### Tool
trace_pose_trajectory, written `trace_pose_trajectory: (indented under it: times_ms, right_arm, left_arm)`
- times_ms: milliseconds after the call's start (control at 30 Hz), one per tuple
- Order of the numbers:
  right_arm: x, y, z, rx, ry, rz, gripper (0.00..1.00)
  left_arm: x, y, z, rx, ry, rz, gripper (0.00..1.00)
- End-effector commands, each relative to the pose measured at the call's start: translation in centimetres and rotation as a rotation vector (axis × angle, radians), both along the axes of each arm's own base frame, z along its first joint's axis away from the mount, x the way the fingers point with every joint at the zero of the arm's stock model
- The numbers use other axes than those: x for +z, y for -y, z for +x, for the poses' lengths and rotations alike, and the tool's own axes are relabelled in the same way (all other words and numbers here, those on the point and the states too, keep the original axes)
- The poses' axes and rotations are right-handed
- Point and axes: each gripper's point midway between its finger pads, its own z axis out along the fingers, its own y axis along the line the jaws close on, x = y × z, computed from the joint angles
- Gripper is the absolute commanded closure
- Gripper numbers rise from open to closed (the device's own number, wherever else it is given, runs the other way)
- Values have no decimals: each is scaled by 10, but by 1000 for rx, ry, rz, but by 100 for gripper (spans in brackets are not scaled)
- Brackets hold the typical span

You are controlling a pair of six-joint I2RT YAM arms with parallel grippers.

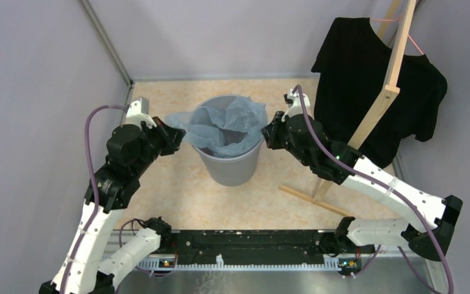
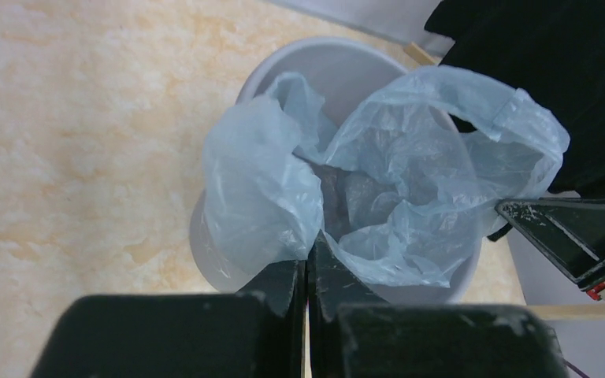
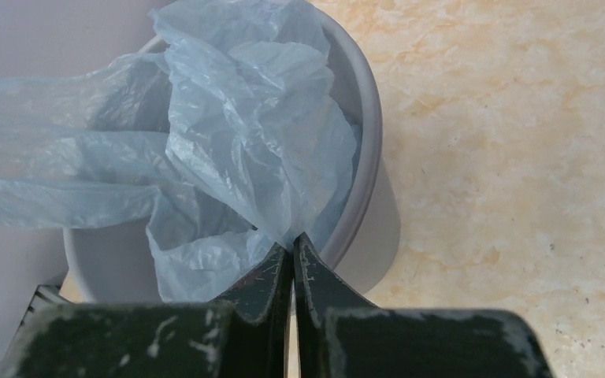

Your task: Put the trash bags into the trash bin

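Note:
The grey round trash bin (image 1: 231, 166) stands mid-table with a pale blue trash bag (image 1: 226, 122) crumpled in its mouth and hanging over the rim. My left gripper (image 1: 180, 132) is at the bin's left rim. In the left wrist view it (image 2: 309, 250) is shut, and the bag (image 2: 386, 181) film converges into its tips above the bin (image 2: 339, 59). My right gripper (image 1: 268, 133) is at the right rim. The right wrist view shows it (image 3: 293, 241) shut on the bag (image 3: 244, 134) edge just inside the bin (image 3: 374, 150).
A black T-shirt (image 1: 367, 79) hangs on a slanted wooden stand (image 1: 387, 98) right of the bin, close behind my right arm. Its wooden foot slat (image 1: 309, 199) lies on the table. Walls close in the left, back and right sides.

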Motion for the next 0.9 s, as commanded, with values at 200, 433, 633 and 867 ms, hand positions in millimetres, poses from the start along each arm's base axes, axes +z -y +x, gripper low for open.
trace_pose_trajectory:
  times_ms: [200, 433, 633, 867]
  right_arm:
    - [46, 51, -47, 91, 102, 34, 100]
    - [-27, 47, -52, 117, -2, -37, 100]
    - [-69, 66, -44, 24, -68, -191, 100]
    - [-80, 93, -31, -103, -57, -321, 100]
  left_arm:
    - [11, -39, -34, 44, 116, 170, 100]
    - [-35, -49, -45, 56, 18, 228, 100]
    - [-51, -66, -45, 136, -16, 277, 100]
    - [-59, -84, -39, 237, -18, 322, 100]
